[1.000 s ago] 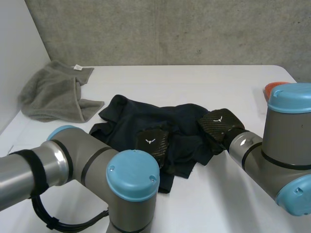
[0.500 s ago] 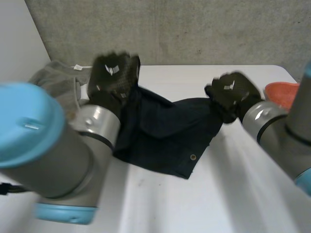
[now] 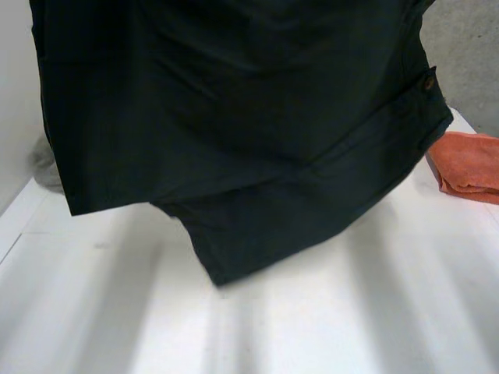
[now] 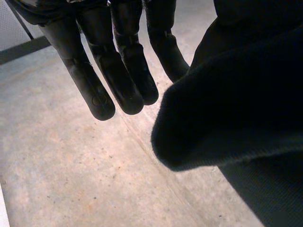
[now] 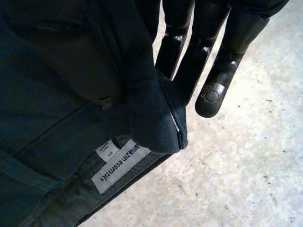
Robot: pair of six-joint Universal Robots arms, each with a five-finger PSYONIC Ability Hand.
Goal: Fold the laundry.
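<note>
Left hand (image 4: 118, 71) gripping dark shorts (image 4: 236, 109). Shorts hanging wide across upper frame above white table (image 3: 312, 312), button (image 3: 428, 82) upper right. Right hand (image 5: 189, 61) pinching waistband fold by white label (image 5: 120, 165). Orange cloth (image 3: 468, 164) at right edge.

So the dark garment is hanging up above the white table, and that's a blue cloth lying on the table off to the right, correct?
Not quite. The cloth on the table's right side is orange, not blue, as the head view shows. The rest holds: the dark garment hangs above the white table.
</note>
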